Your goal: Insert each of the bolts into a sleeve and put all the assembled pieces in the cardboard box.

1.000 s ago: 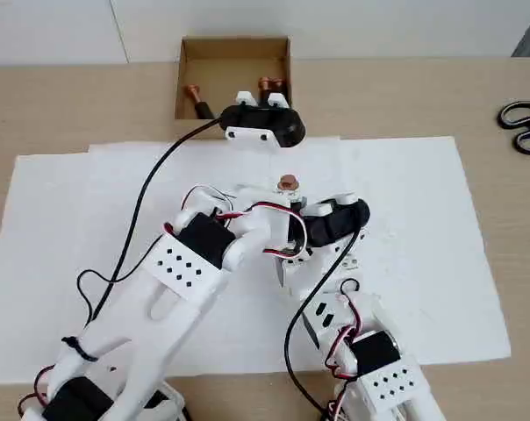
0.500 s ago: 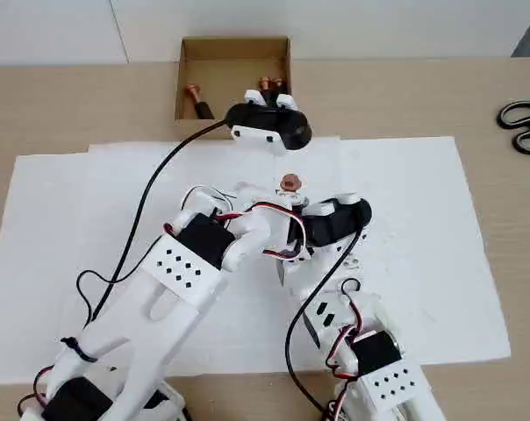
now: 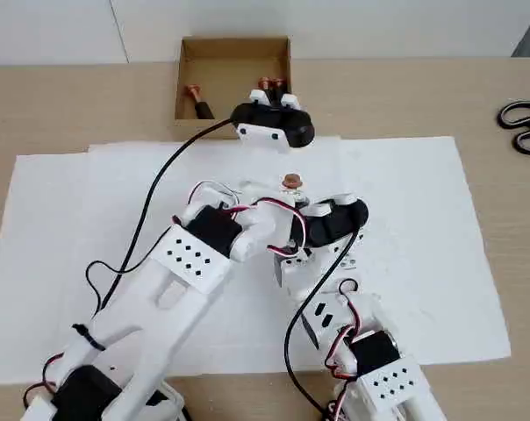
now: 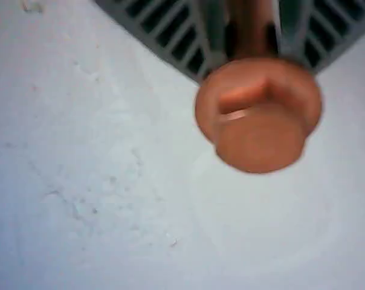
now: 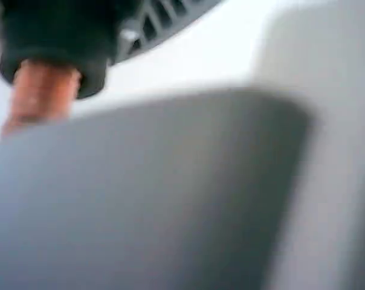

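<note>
A copper bolt (image 3: pixel 290 182) stands head-up over the middle of the white paper, where both arms meet. In the left wrist view its round head (image 4: pixel 258 115) is close, and its shaft runs between ribbed jaws; my left gripper (image 3: pixel 285 196) is shut on it. The right wrist view shows a black sleeve (image 5: pixel 49 42) with the copper threaded shaft (image 5: pixel 40 96) sticking out of it. My right gripper (image 3: pixel 297 221) is shut on the sleeve, one blurred finger (image 5: pixel 170 199) close to the lens. The cardboard box (image 3: pixel 184 79) at the back holds three assembled pieces (image 3: pixel 195 98).
The left arm's black wrist camera (image 3: pixel 272 125) hangs over the box's near edge, partly hiding two of the assembled pieces (image 3: pixel 269 85). White paper (image 3: pixel 414 228) covers most of the table. Black scissors (image 3: pixel 524 125) lie at the far right edge.
The left arm's wrist camera has shifted slightly right and toward the box, and its forearm has moved up a little. The bolt head stays in almost the same place. The right arm barely moved.
</note>
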Tool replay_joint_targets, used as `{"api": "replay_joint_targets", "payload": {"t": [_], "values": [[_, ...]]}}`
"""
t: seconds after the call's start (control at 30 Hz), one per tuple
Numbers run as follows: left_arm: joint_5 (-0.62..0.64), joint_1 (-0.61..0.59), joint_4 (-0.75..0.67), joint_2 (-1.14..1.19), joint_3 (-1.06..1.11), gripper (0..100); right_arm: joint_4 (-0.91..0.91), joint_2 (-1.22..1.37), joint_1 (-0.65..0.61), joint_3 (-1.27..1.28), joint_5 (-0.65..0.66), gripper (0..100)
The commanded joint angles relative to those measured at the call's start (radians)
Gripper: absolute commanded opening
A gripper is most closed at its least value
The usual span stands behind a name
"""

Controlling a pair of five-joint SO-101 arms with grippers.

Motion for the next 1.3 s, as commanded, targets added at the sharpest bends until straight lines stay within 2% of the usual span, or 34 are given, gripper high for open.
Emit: {"api": "replay_joint_targets", "payload": {"t": [0.0,0.37,1.07,1.13,1.27], "values": [[-0.011,0.000,0.011,0.005,-0.038,1,-0.019,-0.018,-0.012,-0.017,0.038,0.4],[-0.006,0.002,0.166,0.005,-0.114,1,-0.028,-0.081,0.002,-0.012,0.071,0.4],[-0.009,0.055,0.229,0.005,-0.122,1,-0.070,-0.088,0.051,-0.014,0.089,0.4],[-0.009,0.055,0.229,0.005,-0.122,5,-0.067,-0.088,0.051,-0.014,0.089,0.4],[-0.003,0.055,0.245,0.003,-0.122,22,-0.064,-0.088,0.051,-0.014,0.089,0.4]]}}
